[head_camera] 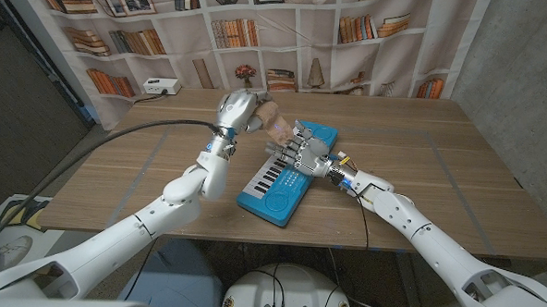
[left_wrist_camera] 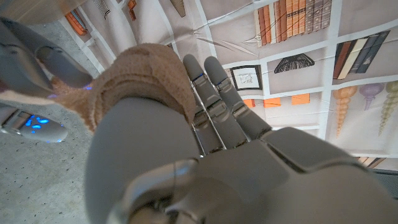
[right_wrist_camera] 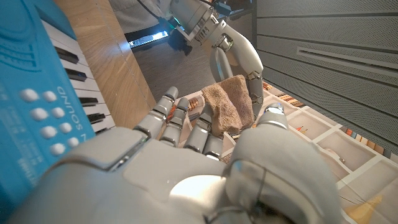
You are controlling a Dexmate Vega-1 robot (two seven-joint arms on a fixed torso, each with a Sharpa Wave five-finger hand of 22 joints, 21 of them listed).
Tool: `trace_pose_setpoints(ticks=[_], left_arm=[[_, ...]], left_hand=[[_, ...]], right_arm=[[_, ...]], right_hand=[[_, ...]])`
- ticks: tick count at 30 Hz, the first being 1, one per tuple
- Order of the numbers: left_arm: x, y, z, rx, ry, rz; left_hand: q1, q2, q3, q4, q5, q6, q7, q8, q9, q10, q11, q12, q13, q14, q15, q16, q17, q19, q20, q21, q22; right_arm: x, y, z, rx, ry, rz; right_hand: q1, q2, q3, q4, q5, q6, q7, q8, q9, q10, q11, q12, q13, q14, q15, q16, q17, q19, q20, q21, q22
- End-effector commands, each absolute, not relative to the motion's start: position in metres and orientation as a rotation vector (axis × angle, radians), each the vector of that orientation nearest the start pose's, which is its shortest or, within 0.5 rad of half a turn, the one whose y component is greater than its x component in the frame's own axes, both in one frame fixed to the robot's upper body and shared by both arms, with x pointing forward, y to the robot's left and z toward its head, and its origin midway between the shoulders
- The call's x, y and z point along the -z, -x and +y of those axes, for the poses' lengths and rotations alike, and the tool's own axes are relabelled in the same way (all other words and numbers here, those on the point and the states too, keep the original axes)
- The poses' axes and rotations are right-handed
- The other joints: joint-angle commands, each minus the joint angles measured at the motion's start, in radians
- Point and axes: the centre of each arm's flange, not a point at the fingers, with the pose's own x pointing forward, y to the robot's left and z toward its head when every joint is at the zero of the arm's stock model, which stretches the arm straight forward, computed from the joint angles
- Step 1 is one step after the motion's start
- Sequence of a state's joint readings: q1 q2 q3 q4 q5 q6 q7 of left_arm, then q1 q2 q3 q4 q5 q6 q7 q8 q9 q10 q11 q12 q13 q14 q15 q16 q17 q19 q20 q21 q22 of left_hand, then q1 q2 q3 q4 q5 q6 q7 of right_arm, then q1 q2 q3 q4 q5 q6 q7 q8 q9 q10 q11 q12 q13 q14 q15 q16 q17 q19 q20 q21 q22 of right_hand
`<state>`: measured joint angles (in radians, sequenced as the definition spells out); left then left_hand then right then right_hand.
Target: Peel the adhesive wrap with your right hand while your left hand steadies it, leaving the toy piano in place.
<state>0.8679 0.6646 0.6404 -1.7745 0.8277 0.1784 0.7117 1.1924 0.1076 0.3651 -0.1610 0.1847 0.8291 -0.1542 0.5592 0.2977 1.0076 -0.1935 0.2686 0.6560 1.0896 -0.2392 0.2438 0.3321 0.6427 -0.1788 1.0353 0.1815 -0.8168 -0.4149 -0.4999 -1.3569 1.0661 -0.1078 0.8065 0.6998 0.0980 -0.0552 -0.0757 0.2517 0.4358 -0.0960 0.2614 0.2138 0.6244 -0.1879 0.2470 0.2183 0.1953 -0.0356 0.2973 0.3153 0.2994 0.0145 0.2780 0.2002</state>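
We see a brown wooden table in front of a printed backdrop of white bookshelves, with a grey wall to one side. A small white box sits near the table's far edge on the left side. A blue toy piano with black and white keys lies slantwise near the table's middle (its far end showing beyond our right hand).

The tan, cloth-like adhesive wrap is lifted above the piano's far end, hanging from our left hand. Our left hand, raised off the table, grips one end, the wrap held between thumb and fingers in the left wrist view. Our right hand hovers over the keys just beside it; in the right wrist view its fingers are part open near the wrap's loose end
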Motion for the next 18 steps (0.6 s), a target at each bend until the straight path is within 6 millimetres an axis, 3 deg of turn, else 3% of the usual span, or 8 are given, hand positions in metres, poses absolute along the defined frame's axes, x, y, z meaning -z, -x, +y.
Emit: trace_pose_setpoints(ticks=[1, 12, 18], left_arm=[[-0.0109, -0.5467, 0.1686, -0.501, -1.154, -1.162], [-0.0073, -0.5539, 0.1730, -0.473, -1.019, -1.095], [-0.0063, -0.5555, 0.1702, -0.454, -1.032, -1.094]], left_hand=[[0.008, 0.013, 0.004, 0.003, -0.003, 0.008, -0.019, 0.006, 0.028, 0.001, -0.009, 0.001, 0.018, -0.004, -0.001, -0.001, 0.004, -0.004, 0.001, 0.006, 0.001], [0.006, 0.018, 0.006, 0.004, -0.006, 0.002, -0.016, 0.006, 0.032, -0.006, -0.010, 0.000, 0.023, -0.010, -0.001, -0.002, 0.005, -0.008, 0.002, 0.010, 0.001], [0.006, 0.018, 0.006, 0.004, -0.006, 0.004, -0.014, 0.006, 0.032, -0.008, -0.010, -0.002, 0.022, -0.011, -0.001, -0.003, 0.005, -0.009, 0.002, 0.012, 0.001]], right_arm=[[0.0755, -0.6010, -0.1188, -1.226, -0.351, -0.274], [0.0752, -0.6027, -0.1222, -1.209, -0.336, -0.266], [0.0684, -0.5980, -0.1251, -1.173, -0.315, -0.264]], right_hand=[[0.011, -0.001, -0.001, -0.007, 0.005, -0.002, 0.004, -0.001, 0.003, 0.002, 0.000, 0.000, -0.001, 0.010, -0.160, 0.002, 0.003, 0.009, 0.004, 0.000, -0.001], [0.012, 0.001, -0.002, -0.007, 0.007, 0.008, 0.011, 0.000, 0.003, 0.017, 0.006, 0.001, -0.001, 0.022, -0.153, 0.005, 0.001, 0.017, 0.001, 0.003, 0.000], [0.012, 0.006, -0.002, -0.006, 0.009, 0.025, 0.022, 0.005, 0.003, 0.030, 0.008, 0.003, -0.001, 0.039, -0.150, 0.011, 0.000, 0.030, -0.001, 0.007, 0.000]])
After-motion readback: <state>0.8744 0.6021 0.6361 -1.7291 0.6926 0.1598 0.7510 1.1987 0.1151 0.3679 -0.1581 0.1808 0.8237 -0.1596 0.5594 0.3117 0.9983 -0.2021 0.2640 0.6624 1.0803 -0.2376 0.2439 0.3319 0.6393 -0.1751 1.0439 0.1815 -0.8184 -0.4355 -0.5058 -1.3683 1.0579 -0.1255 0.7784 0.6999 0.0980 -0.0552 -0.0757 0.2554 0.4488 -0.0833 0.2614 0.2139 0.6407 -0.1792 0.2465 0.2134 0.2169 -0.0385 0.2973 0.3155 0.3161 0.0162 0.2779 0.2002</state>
